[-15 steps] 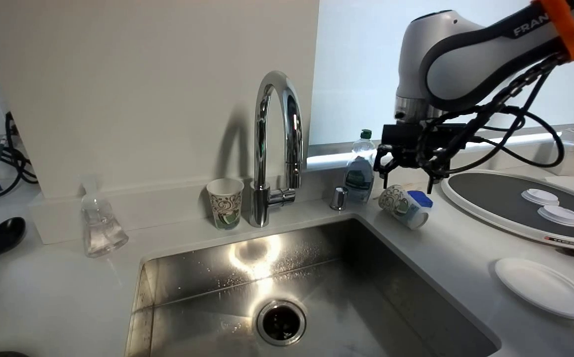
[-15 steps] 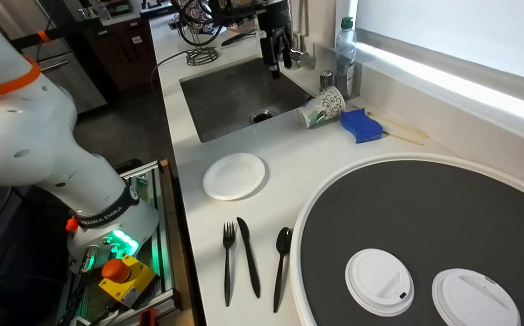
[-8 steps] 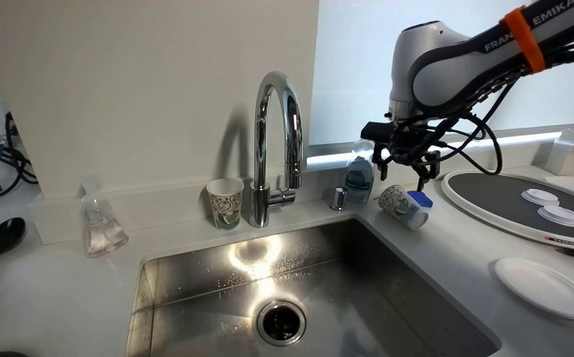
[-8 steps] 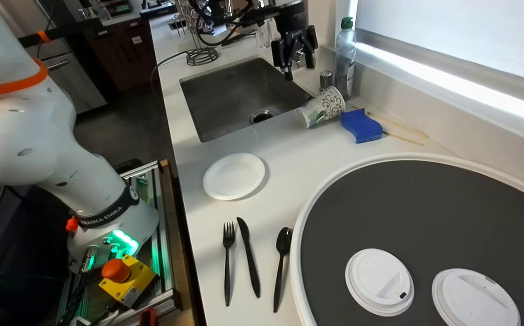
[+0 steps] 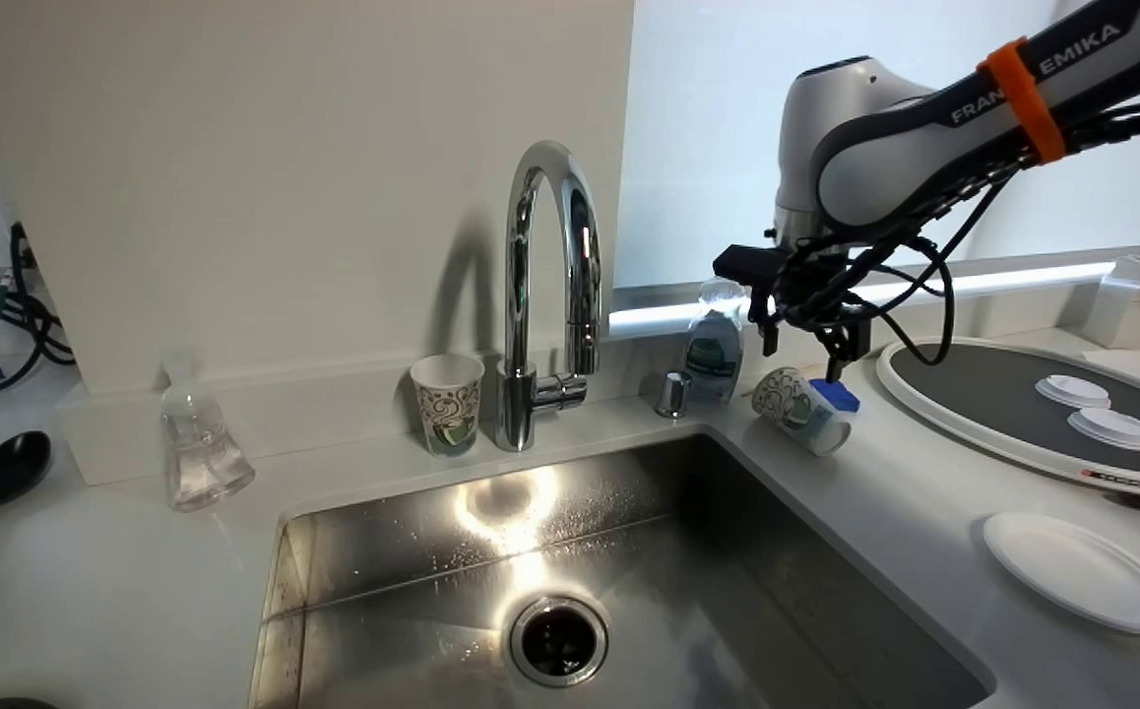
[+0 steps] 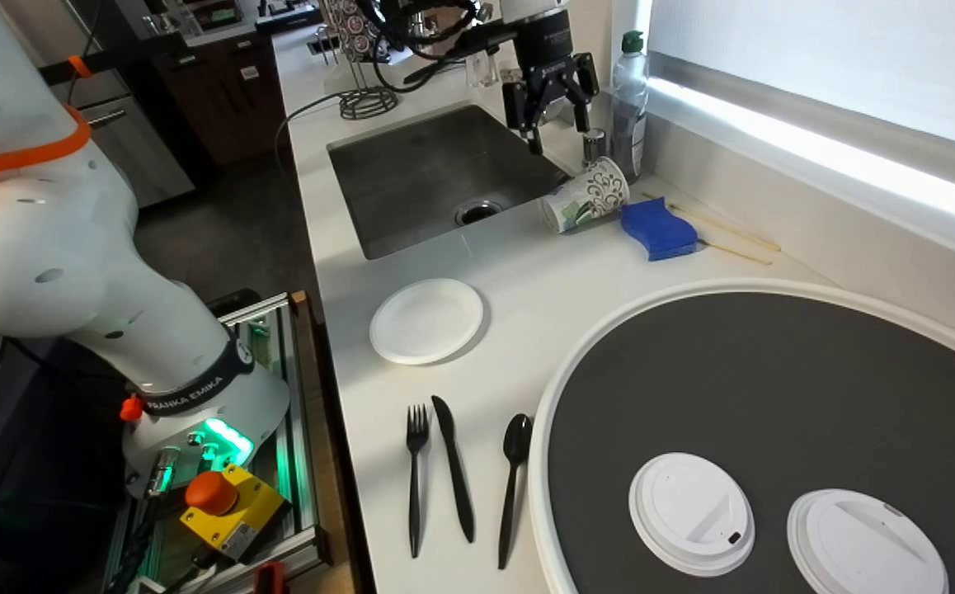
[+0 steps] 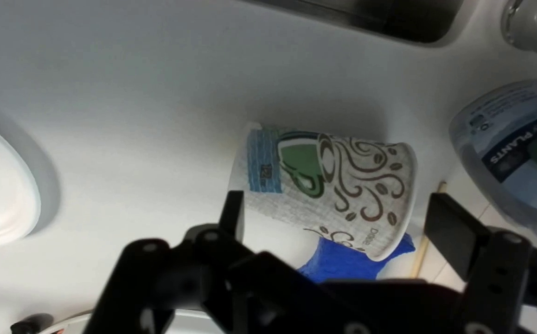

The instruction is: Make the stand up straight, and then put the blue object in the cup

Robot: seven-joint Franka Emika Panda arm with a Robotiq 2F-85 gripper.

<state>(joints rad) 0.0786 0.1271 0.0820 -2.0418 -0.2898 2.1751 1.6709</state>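
Observation:
The cup, a white paper cup with brown swirls, lies on its side on the counter by the sink corner in both exterior views (image 5: 798, 409) (image 6: 587, 196). Its wide rim points toward the wall. It fills the middle of the wrist view (image 7: 329, 185). The blue object, a wavy blue sponge, lies beside it in both exterior views (image 5: 836, 395) (image 6: 659, 229); in the wrist view the sponge (image 7: 338, 262) is partly hidden by the cup and gripper. My gripper (image 5: 802, 360) is open and empty above the cup, apart from it, and shows in an exterior view (image 6: 558, 138).
A clear soap bottle (image 5: 715, 352) and a chrome knob (image 5: 673, 394) stand close to the cup. The sink (image 6: 444, 165) and faucet (image 5: 560, 246) are alongside. Another patterned cup (image 5: 449, 406) stands upright. Thin sticks (image 6: 729, 228), a white plate (image 6: 426, 322) and a round grey board (image 6: 774, 371) are near.
The gripper has shifted toward the wall and turned, so its two fingers now show spread apart above the cup. It stays open. The cup and sponge have not moved.

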